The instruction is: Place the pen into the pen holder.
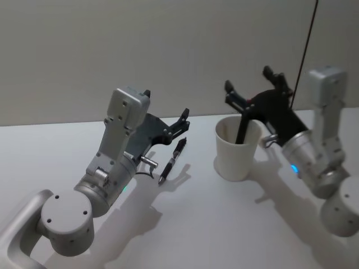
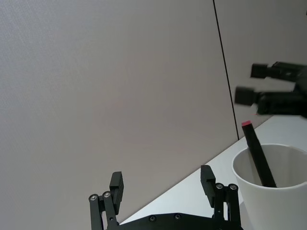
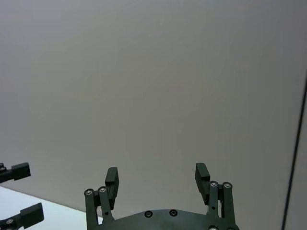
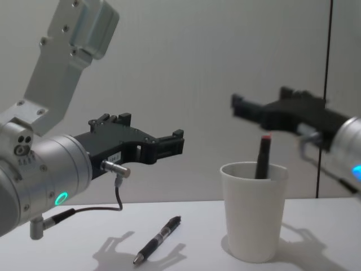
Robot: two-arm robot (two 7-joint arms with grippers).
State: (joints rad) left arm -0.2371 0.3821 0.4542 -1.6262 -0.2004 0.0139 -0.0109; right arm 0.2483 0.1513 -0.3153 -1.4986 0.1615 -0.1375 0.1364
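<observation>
A black pen (image 1: 171, 161) lies on the white table, below and just in front of my left gripper (image 1: 183, 123), which hangs open and empty above it. From the chest view the same pen (image 4: 157, 240) rests left of the pen holder (image 4: 253, 210), a white paper cup, under my left gripper (image 4: 179, 142). A second black pen (image 4: 263, 156) with a pink end stands inside the pen holder (image 1: 238, 148). My right gripper (image 1: 248, 78) hovers open just above and behind the cup. The left wrist view shows open fingers (image 2: 116, 186) with the cup (image 2: 276, 201) beyond.
A plain grey wall rises behind the table (image 1: 202, 224), with a thin dark vertical line (image 1: 307, 39) at the right. My right arm's body (image 1: 317, 162) stands close to the cup's right side. In the right wrist view, open fingers (image 3: 202, 173) face the wall.
</observation>
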